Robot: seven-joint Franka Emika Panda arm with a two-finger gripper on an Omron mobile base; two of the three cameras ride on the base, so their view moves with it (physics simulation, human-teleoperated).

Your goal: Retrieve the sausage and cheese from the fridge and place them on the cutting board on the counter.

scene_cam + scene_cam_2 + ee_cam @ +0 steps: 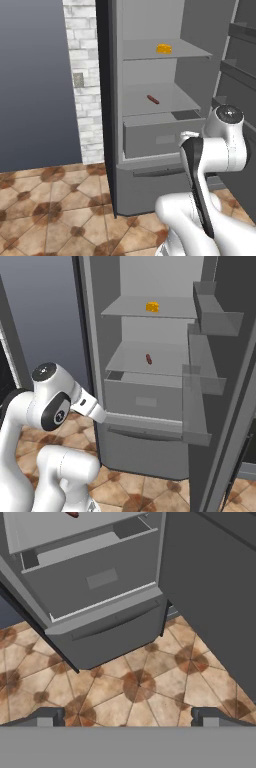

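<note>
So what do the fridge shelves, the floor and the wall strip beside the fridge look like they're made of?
Fridge shelves: smooth light grey panels, plastic or painted metal by the look; matte, no glare.
Floor: brown and tan tiles in a star-like pattern with dark grout lines, probably ceramic or stone.
Wall strip: whitish bricks with visible mortar joints, likely painted or whitewashed brick.

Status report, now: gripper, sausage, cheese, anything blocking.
Gripper open, empty, high over the floor tiles. Fridge open: sausage on middle shelf, cheese on the shelf above. Nothing blocking either.
</note>
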